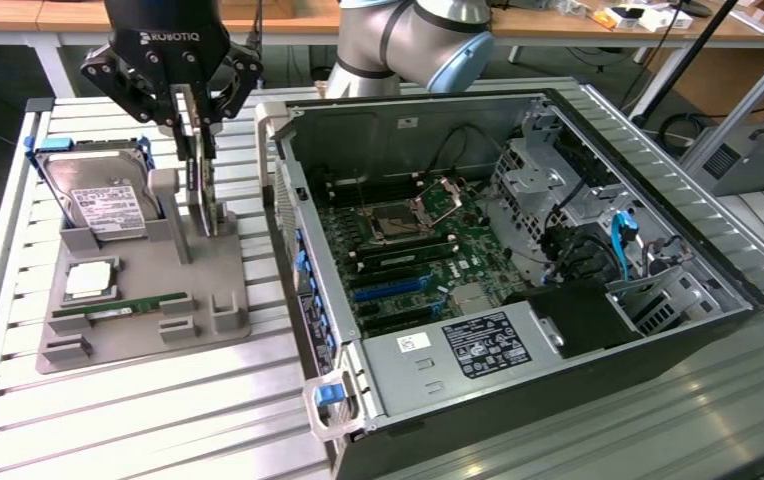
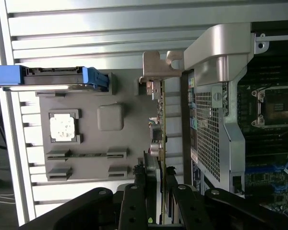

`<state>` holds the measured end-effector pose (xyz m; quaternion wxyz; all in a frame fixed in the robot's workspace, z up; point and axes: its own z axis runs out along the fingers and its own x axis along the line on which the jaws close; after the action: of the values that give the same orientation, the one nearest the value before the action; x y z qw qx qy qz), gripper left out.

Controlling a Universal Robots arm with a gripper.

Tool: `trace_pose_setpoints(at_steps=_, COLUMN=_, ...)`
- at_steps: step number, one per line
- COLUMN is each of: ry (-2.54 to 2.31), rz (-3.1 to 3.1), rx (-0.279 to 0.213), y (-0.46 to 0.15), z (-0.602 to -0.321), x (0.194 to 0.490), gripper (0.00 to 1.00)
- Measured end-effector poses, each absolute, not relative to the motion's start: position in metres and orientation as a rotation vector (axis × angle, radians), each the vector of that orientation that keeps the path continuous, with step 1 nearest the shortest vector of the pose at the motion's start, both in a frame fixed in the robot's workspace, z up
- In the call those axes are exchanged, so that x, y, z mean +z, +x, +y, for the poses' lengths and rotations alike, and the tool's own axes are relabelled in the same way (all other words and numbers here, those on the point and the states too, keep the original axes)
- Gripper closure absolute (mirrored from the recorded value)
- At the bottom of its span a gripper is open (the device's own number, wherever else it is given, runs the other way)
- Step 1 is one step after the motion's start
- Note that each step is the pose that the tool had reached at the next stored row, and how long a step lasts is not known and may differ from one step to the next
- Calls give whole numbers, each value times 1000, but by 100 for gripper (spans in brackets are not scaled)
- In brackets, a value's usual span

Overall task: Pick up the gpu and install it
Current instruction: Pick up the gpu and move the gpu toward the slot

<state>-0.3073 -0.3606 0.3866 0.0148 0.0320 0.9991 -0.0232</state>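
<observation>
The gpu [image 1: 201, 195] is a thin dark card standing on edge over the grey holder tray [image 1: 215, 285], near the tray's back right post. My gripper [image 1: 194, 150] comes down on it from above, one finger on each face, shut on its upper edge. In the wrist view the gpu [image 2: 161, 124] runs edge-on from its silver bracket [image 2: 156, 67] back between my fingers [image 2: 151, 179], and my gripper [image 2: 160, 175] clamps it. Whether its lower edge still rests in the tray slot I cannot tell.
The open computer case [image 1: 702, 270] lies to the exterior view's right of the tray, motherboard [image 1: 409, 250] exposed with blue slots [image 1: 389, 290]. On the tray sit a hard drive with blue rails [image 1: 95, 195], a square processor [image 1: 91, 282] and a green RAM stick [image 1: 122, 308].
</observation>
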Motion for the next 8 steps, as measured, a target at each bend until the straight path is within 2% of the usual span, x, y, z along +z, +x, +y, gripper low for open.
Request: trace_pose_setpoints(at_steps=8, ry=100, rz=3109, rx=-73, y=-307, z=-361, x=390, gripper=73)
